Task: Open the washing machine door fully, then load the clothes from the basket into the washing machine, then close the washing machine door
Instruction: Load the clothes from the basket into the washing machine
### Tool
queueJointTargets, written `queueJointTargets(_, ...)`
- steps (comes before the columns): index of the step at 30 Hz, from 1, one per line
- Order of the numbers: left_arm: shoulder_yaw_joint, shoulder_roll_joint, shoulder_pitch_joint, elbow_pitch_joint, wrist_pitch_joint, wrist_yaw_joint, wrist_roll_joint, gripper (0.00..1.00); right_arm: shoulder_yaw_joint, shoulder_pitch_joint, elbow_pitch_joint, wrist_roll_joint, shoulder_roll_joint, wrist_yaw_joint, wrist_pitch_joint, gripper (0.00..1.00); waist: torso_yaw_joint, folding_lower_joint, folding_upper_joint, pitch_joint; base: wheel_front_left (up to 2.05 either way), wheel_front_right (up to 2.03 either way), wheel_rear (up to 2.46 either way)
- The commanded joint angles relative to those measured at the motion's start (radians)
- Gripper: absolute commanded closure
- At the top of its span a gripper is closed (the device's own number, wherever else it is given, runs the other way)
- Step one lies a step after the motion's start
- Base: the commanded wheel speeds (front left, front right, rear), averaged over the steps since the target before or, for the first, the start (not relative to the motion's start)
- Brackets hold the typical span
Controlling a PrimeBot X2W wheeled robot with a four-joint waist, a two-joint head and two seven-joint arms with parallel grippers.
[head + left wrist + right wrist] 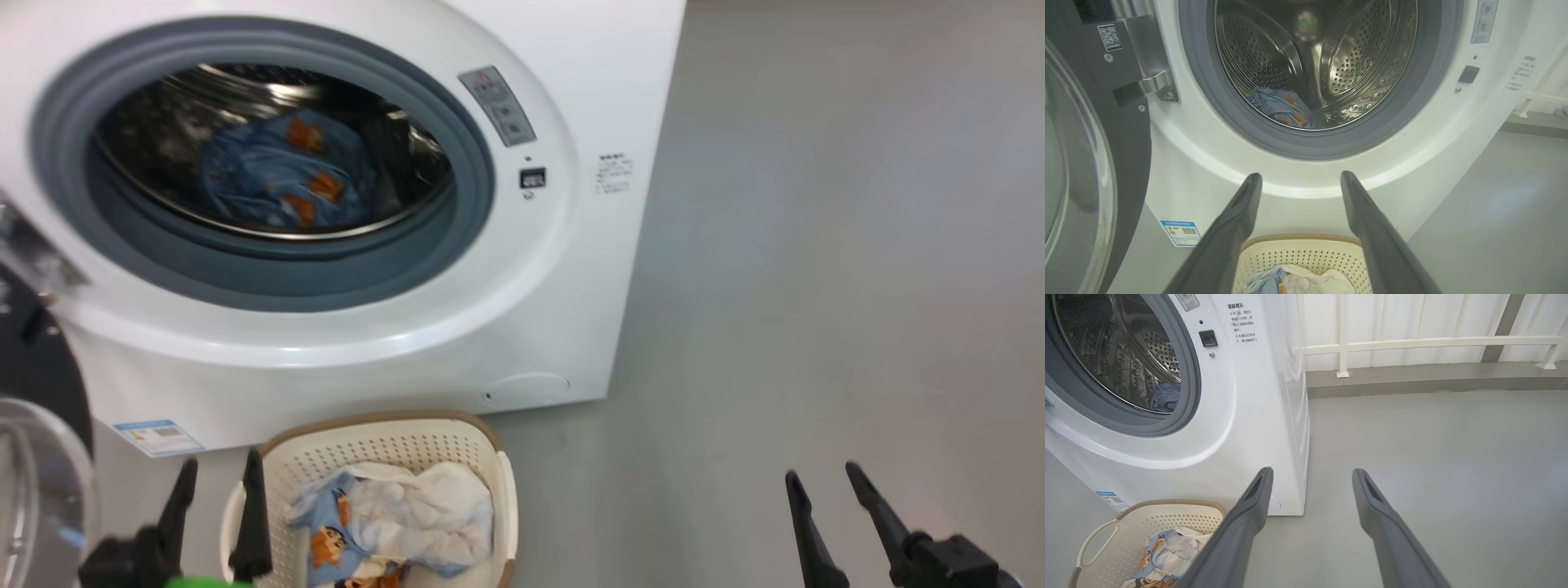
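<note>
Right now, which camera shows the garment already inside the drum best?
The head view: the blue garment lies largest and unobstructed in the drum. The left wrist view shows it smaller; the right wrist view catches just an edge behind the gasket.

Grey floor (816, 245) bears washing machine (596, 269); basket (392, 449) just before it.

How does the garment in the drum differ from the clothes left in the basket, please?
The drum garment looks all light blue with orange figures; the basket clothes also include cream-white fabric. The drum garment is already loaded in the washing machine; the basket clothes wait in the basket. Both share the cartoon print.
</note>
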Motion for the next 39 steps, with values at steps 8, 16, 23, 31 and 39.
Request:
queueJointTargets(8,0.012,0.011,0.175,-0.176,-0.004,0.064,-0.051,0.00,-0.009,0.036,-0.018,-0.039,-0.012,0.003,-0.005,0.00,0.060,0.0000,0.0000,-0.097,0.00,0.00,0.00)
queueJointTargets(16,-0.017,0.011,0.268,-0.253,-0.004,0.099,-0.068,0.00,-0.043,0.061,-0.016,-0.057,-0.012,0.003,-0.005,0.00,0.074,0.0000,0.0000,-0.131,0.00,0.00,0.00)
queueJointTargets(23,-0.041,0.011,0.272,-0.272,-0.004,0.105,-0.066,0.00,-0.034,0.045,-0.010,-0.060,-0.012,0.003,-0.005,0.00,0.079,0.0000,0.0000,-0.136,0.00,0.00,0.00)
queueJointTargets(31,-0.057,0.010,0.244,-0.266,-0.004,0.099,-0.069,0.00,-0.018,0.016,-0.013,-0.076,-0.012,0.003,-0.005,0.00,0.091,0.0000,0.0000,-0.127,0.00,0.00,0.00)
queueJointTargets(39,-0.054,0.010,0.233,-0.259,-0.004,0.098,-0.070,0.00,-0.017,0.001,-0.013,-0.086,-0.012,0.003,-0.005,0.00,0.082,0.0000,0.0000,-0.128,0.00,0.00,0.00)
